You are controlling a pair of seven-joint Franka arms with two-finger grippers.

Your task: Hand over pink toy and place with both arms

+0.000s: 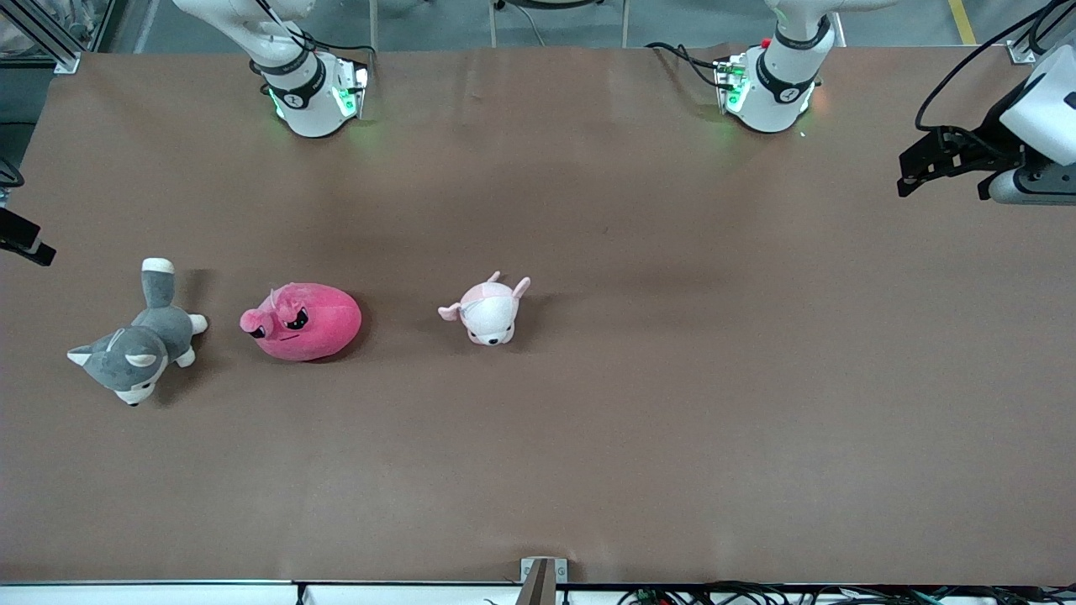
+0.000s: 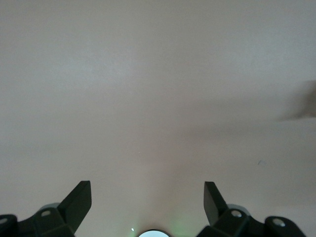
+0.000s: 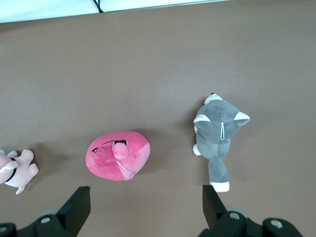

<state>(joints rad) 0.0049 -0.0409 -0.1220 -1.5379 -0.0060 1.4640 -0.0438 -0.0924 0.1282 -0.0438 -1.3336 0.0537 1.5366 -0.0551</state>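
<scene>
Left gripper (image 2: 147,205) fingers spread wide, empty (over bare table), right gripper (image 3: 146,207) likewise above pink toy (image 3: 118,154).

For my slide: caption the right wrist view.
Open right hand above pink toy, between gray plush and pale pink plush.

Pink toy (image 1: 304,321) between two plushes (image 1: 139,340), top open.

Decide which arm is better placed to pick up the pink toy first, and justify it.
Right, most likely. Its open tool looks down on the pink toy, which lies toward its end. The left tool, also open, hangs over bare table.
</scene>
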